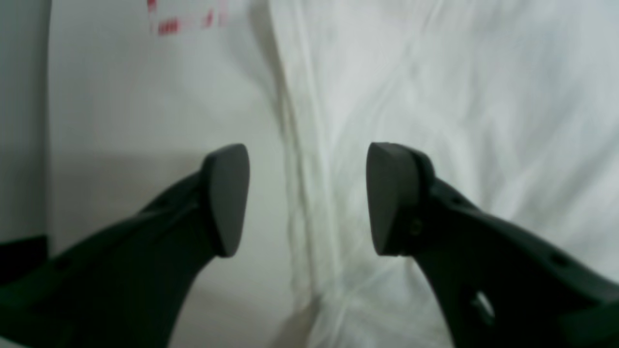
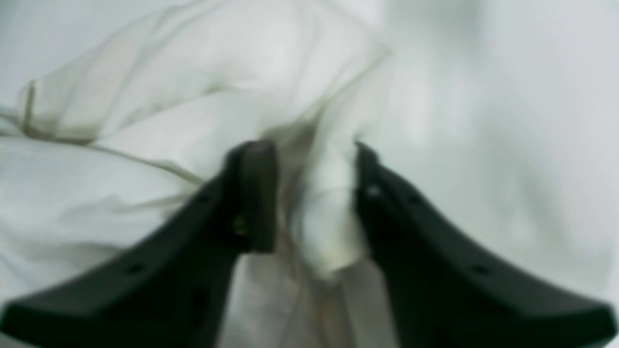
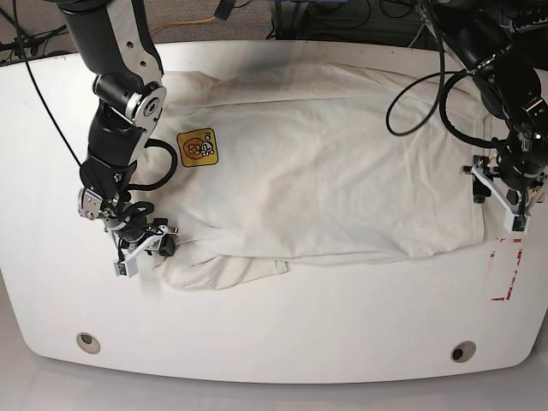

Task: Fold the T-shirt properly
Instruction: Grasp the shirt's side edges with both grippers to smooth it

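T-shirt point(image 1: 435, 96) under the left gripper point(image 1: 307, 198): jaws apart astride its hem edge, holding nothing. Right wrist view: right gripper point(image 2: 314, 193) with bunched cloth between narrowed jaws, firmness of grip unclear. Base view: spread across the table point(image 3: 274, 334), one sleeve tucked at near left; folding barely begun, judging so.

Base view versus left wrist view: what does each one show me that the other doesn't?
Only the base view shows the whole T-shirt spread on the white table, its orange and yellow graphic, both arms, and the right gripper at the bunched sleeve.

Only the left wrist view shows, up close, the left gripper with its jaws apart over the shirt's edge, nothing between them, and the fine creases in the cloth.

Both show the cream shirt, the table beside it, the left gripper and the red markings on the table.
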Available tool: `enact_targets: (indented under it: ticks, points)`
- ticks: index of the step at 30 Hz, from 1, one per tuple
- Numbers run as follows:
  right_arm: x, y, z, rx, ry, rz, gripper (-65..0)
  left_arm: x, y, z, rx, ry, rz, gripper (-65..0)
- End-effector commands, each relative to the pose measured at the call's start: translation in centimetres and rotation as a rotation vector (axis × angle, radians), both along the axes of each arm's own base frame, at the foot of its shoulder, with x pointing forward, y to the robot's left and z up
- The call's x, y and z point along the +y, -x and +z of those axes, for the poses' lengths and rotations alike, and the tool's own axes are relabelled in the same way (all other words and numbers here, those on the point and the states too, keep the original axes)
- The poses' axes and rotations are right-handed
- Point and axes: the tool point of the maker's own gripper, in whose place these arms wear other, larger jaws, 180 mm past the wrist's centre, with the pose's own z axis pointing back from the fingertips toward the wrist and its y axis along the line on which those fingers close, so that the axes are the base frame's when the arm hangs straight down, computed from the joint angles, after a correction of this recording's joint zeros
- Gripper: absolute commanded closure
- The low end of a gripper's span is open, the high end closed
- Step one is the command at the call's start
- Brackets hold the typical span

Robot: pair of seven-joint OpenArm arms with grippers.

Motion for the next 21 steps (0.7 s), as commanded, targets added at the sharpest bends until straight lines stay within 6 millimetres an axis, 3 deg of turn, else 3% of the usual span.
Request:
enact_targets:
  ticks: [1, 3, 6, 12, 21]
  points:
    - [-0.5, -2.1, 3.0, -0.082, -0.001, -0.008, -9.8, 2.0, -1.3, 1.0, -0.046, 0.039, 0.113, -43.8]
    - [-0.5, -2.5, 3.4, -0.091, 0.001, -0.005, -6.2, 2.3, -2.2, 0.8, -0.056, 0.092, 0.171, -51.3]
    - [-0.6, -2.6, 3.7, -0.094, 0.003, -0.005, -6.0, 2.5, -2.8, 0.3, -0.053, 0.136, 0.212, -56.4]
    - [-0.7, -2.8, 3.9, -0.099, 0.004, -0.006, -6.0, 2.6, -5.3, -0.6, -0.079, 0.223, 0.25, -56.2]
    - [-0.7, -2.6, 3.7, -0.094, 0.004, -0.006, -6.0, 3.4, -7.1, -4.7, -0.064, 0.297, 0.266, -56.1]
